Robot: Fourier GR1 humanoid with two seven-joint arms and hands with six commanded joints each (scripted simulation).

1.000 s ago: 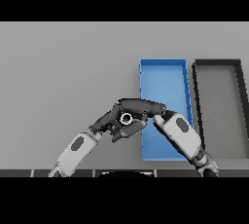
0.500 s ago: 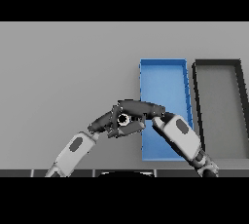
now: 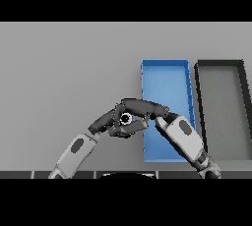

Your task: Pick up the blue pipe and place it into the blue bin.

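Right hand (image 3: 145,108): dark, reaching leftward from its white forearm over the left wall of the blue bin (image 3: 165,75); fingers stretched out long and nearly straight toward the left hand, fingertips meeting it. Whether anything is pinched under them cannot be told.

Left hand (image 3: 118,124): dark, coming in from the lower left, fingers curled inward beneath the right hand's fingers. A small pale ring with a dark centre shows between the two hands; it may be the end of a tube, but this cannot be told for sure.

Blue pipe: not clearly seen as such. No blue piece shows outside the bin; if present, it is hidden within the two hands, just left of the bin's left wall.

Blue bin: long rectangular tray, standing lengthwise away from the robot, right of centre. Upper part of its floor is bare; lower part is covered by the right forearm.

Dark bin (image 3: 221,92): black-walled tray with a grey floor, just beside the blue bin on its right, parallel to it, narrow gap between.

Grey table (image 3: 64,68): plain surface across the left and far part of the view.

Obstructions: the right forearm lies over the bin's near end; the two hands crowd each other at the bin's left edge.

Writing, brands, labels: none readable.

Open room: wide bare table to the left and beyond the hands; the bin's far half open from above.
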